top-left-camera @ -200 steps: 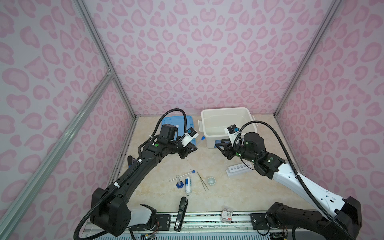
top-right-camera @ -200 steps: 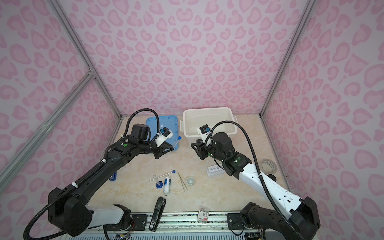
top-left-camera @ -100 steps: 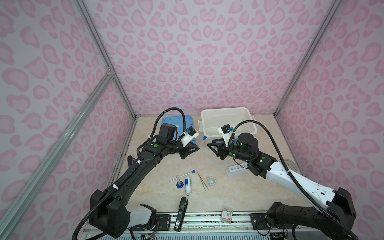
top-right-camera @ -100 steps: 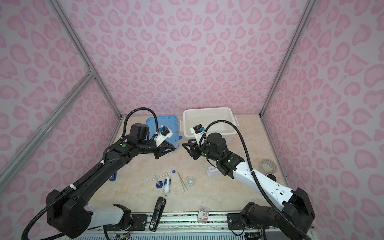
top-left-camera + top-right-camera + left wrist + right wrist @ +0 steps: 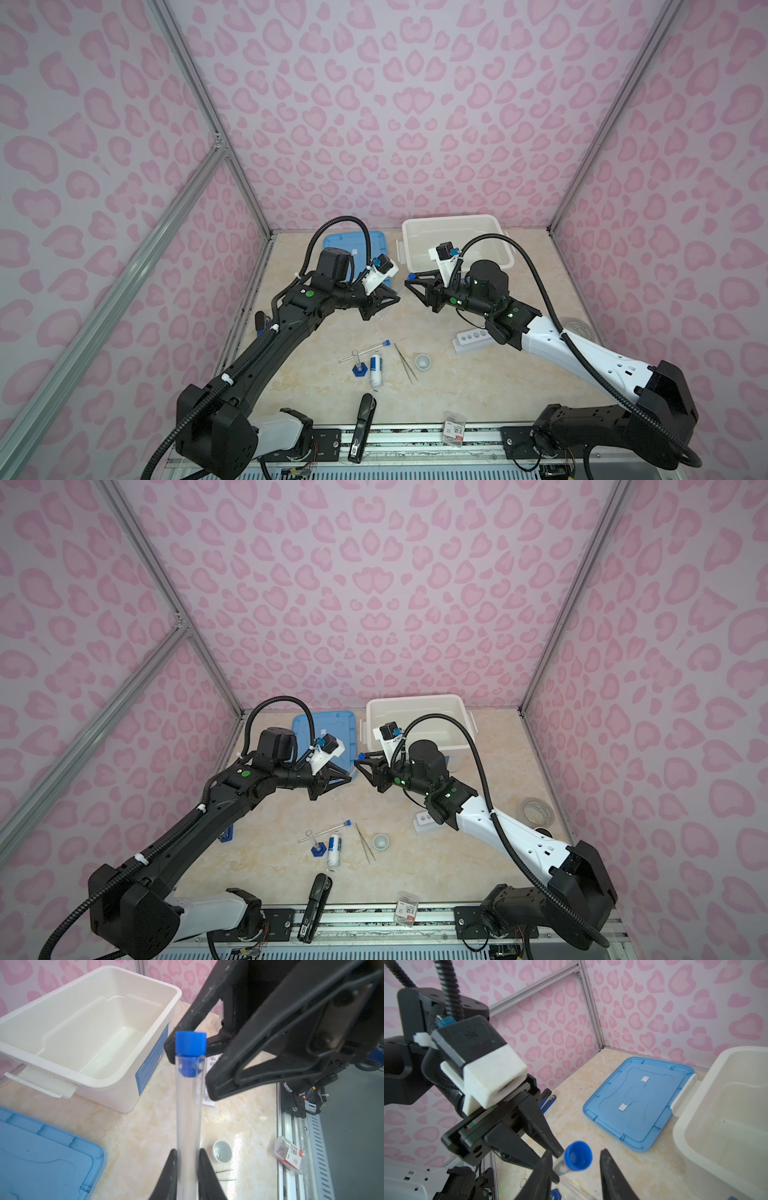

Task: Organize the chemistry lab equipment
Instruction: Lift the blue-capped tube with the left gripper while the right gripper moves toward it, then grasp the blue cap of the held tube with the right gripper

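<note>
My left gripper [image 5: 188,1153] is shut on the lower part of a clear tube [image 5: 188,1105] with a blue cap [image 5: 190,1043], held above the table. My right gripper [image 5: 576,1152] faces it, jaws open on either side of the blue cap [image 5: 578,1156] with a gap on one side. In both top views the two grippers [image 5: 392,300] [image 5: 409,280] meet tip to tip in front of the white bin. On the table lie a second tube [image 5: 365,351], the blue-based cylinder [image 5: 358,368], the bottle [image 5: 376,370], tweezers [image 5: 405,361], the small cup [image 5: 423,360] and the white rack [image 5: 473,338].
An open white bin [image 5: 457,224] stands at the back, with its blue lid [image 5: 345,245] flat to its left. A black stapler [image 5: 363,424] and a staple box [image 5: 454,432] lie at the front edge. A tape roll [image 5: 577,328] sits by the right wall.
My right gripper has swung left from near the bin until its jaws straddle the tube's blue cap, and they have narrowed a little. The left gripper has barely moved and still holds the tube.
</note>
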Robot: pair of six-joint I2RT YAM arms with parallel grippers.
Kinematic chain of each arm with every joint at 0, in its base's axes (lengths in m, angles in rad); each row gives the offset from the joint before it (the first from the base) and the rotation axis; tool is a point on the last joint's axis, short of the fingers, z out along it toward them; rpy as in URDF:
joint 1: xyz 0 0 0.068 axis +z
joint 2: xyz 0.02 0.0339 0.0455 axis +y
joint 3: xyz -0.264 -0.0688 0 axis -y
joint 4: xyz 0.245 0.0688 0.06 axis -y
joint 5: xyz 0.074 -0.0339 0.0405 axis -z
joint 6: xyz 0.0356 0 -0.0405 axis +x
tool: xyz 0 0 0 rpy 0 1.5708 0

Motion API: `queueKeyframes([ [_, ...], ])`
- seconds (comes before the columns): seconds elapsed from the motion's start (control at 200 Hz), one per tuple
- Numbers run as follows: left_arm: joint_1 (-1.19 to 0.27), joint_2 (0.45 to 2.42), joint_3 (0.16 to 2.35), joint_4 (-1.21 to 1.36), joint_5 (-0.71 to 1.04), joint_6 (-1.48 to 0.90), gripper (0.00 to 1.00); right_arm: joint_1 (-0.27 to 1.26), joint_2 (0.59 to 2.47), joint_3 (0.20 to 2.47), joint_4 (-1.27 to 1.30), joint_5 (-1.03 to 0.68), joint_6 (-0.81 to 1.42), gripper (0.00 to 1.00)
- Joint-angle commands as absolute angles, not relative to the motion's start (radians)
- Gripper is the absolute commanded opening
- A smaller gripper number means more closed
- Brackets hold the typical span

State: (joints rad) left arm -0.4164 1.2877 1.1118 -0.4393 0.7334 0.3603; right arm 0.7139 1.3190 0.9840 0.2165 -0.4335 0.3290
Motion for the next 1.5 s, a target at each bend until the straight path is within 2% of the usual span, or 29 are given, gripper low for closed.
queueKeyframes([
  [0.0, -0.417, 1.276, 1.111, -0.410, 0.752, 0.359, 0.16, 0.718, 1.331, 0.992, 0.258, -0.451, 0.341, 0.37],
  [0.525, -0.417, 1.270, 1.108, -0.409, 0.743, 0.361, 0.16, 0.722, 1.357, 0.987, 0.288, -0.454, 0.359, 0.27],
  [1.16, -0.417, 1.272, 1.107, -0.408, 0.743, 0.362, 0.16, 0.724, 1.363, 0.979, 0.295, -0.446, 0.371, 0.19],
  [1.3, -0.417, 1.273, 1.108, -0.408, 0.738, 0.362, 0.22, 0.725, 1.363, 0.979, 0.295, -0.445, 0.369, 0.19],
  [1.425, -0.417, 1.276, 1.108, -0.408, 0.739, 0.362, 0.34, 0.726, 1.365, 0.984, 0.282, -0.436, 0.362, 0.19],
  [1.465, -0.417, 1.276, 1.108, -0.408, 0.741, 0.362, 0.35, 0.726, 1.365, 0.985, 0.278, -0.432, 0.362, 0.19],
  [1.495, -0.417, 1.276, 1.107, -0.407, 0.741, 0.362, 0.41, 0.725, 1.364, 0.983, 0.276, -0.428, 0.361, 0.18],
])
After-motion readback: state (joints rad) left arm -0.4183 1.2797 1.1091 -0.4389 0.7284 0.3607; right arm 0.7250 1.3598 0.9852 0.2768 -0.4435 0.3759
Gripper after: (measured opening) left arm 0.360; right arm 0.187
